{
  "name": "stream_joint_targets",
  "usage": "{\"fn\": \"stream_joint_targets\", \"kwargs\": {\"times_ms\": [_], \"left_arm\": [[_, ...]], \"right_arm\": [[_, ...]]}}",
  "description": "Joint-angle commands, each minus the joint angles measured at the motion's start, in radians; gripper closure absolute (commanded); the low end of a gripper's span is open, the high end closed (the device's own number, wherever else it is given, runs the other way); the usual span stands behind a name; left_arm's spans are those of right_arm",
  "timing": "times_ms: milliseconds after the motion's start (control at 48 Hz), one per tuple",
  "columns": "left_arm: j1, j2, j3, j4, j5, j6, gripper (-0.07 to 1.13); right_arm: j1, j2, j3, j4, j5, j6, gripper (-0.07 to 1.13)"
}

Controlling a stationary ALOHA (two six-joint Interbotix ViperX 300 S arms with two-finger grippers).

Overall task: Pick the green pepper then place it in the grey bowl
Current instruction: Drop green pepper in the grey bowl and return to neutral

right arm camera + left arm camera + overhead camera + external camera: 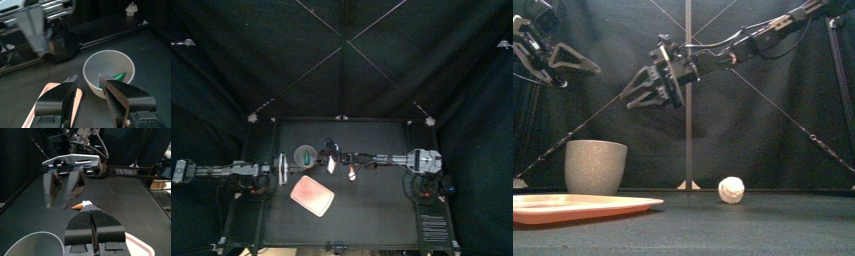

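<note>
A pink tray (pixel 580 206) is seen beside the grey bowl (pixel 100 62), a white toy (pixel 731 189) farther off. The green pepper (pixel 119 76) lies in the bowl beneath the right tool (pixel 87 78), held parted; the left tool (pixel 92 213) is closed.

You're looking at a grey, faintly speckled cup (pixel 596 166) with a paler inside, a green pepper (pixel 119 76) in it, and a plain pink tray (pixel 580 207). The small toy (pixel 731 189) is off-white with fine ridges, and your left wrist view shows an orange patch on it. The table (pixel 780 228) is plain black; the right gripper (pixel 59 202) reads grey on the jaws under a silver plate.
</note>
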Motion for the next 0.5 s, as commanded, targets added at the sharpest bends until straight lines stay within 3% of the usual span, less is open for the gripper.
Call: {"fn": "stream_joint_targets", "kwargs": {"times_ms": [21, 500], "left_arm": [[0.005, 0.003, -0.021, 0.009, -0.023, 0.002, 0.93], [0.031, 0.002, -0.018, 0.012, -0.029, 0.002, 0.93]], "right_arm": [[0.025, -0.126, 0.086, -0.029, -0.058, 0.000, 0.26], [0.049, -0.371, 0.396, -0.060, -0.147, 0.000, 0.26]]}}
